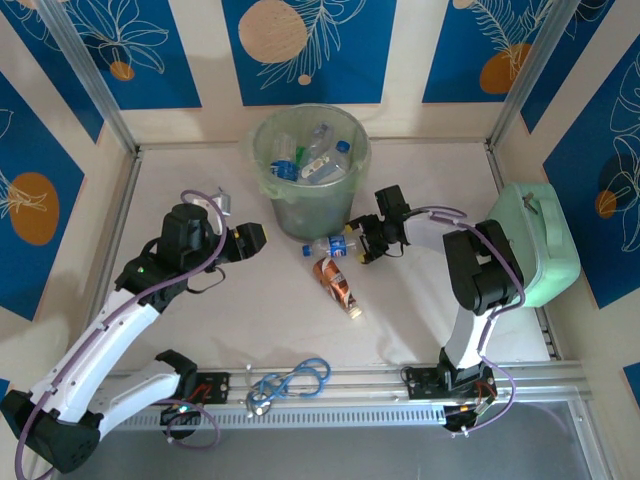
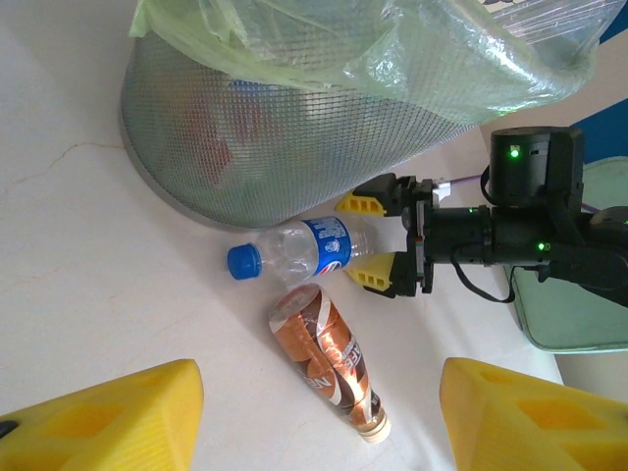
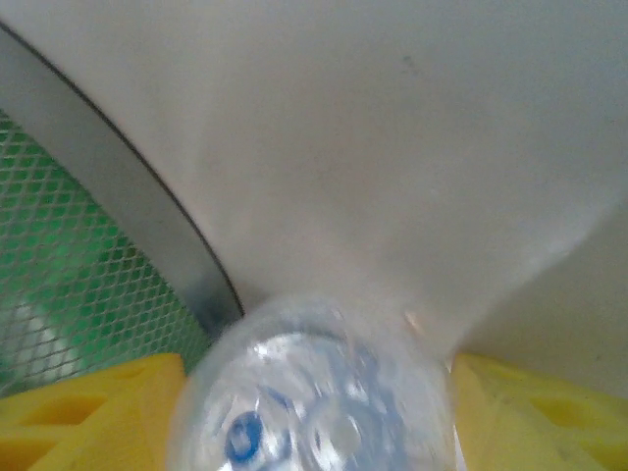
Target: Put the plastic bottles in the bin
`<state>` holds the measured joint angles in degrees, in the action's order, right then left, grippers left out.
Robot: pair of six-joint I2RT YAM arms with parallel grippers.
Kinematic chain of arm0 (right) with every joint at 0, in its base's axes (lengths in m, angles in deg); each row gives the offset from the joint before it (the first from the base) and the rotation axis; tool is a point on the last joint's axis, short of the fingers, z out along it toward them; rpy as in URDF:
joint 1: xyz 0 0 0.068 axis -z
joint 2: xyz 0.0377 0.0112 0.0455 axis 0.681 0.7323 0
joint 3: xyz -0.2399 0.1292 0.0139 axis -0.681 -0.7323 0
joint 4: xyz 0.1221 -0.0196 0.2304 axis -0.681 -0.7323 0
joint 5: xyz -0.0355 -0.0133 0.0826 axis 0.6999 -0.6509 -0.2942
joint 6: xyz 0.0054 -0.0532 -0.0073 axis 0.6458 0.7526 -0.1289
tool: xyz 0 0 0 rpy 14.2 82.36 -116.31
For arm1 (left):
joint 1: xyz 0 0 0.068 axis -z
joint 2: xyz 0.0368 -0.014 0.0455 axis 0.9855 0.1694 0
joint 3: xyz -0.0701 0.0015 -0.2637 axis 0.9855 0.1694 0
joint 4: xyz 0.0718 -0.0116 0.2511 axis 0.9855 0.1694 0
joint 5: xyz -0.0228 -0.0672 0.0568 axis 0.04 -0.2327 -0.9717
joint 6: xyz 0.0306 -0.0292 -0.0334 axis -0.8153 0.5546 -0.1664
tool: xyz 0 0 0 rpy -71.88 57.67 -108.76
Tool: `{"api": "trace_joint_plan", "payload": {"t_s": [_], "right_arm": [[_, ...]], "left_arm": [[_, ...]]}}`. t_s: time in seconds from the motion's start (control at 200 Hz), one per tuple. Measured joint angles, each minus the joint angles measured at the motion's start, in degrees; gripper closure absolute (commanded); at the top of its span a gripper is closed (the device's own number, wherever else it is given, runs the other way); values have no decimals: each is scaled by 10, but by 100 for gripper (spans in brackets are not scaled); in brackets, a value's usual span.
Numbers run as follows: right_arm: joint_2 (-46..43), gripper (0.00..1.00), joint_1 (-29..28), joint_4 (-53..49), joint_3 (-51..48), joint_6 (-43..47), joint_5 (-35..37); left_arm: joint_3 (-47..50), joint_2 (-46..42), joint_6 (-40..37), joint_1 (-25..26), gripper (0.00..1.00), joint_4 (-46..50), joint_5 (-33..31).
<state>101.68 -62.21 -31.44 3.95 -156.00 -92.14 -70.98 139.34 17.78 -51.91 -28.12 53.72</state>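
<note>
A clear bottle (image 1: pixel 330 246) with a blue cap and blue label lies on the table at the foot of the bin (image 1: pixel 300 215). My right gripper (image 1: pixel 362 243) is closing around its base end, and its yellow fingers (image 2: pixel 371 204) are on both sides of the bottle (image 2: pixel 294 253), not yet gripping it. In the right wrist view the bottle (image 3: pixel 314 392) spans the gap between the fingers. A brown-orange bottle (image 1: pixel 337 284) lies just in front of it, white cap toward me. My left gripper (image 1: pixel 250 240) hangs open to the left, apart from both bottles; the brown bottle (image 2: pixel 329 358) shows between its fingers.
Several bottles (image 1: pixel 320 160) lie inside the bin, which has a pale-green liner. A mint-green case (image 1: pixel 540 245) stands at the right edge beside the right arm. A coiled blue cable (image 1: pixel 295 380) lies on the rail at the near edge. Walls close the back and sides.
</note>
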Motion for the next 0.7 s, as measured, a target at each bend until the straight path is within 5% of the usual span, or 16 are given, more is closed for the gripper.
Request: {"api": "trace_joint_plan", "payload": {"t_s": [0.37,0.7], "right_arm": [[-18,45,2,-5,-10,23,10],[-166,46,5,-25,-64,76,5]], "left_arm": [[3,0,2,0,32,-1,0],[7,0,2,-1,29,-39,45]]}}
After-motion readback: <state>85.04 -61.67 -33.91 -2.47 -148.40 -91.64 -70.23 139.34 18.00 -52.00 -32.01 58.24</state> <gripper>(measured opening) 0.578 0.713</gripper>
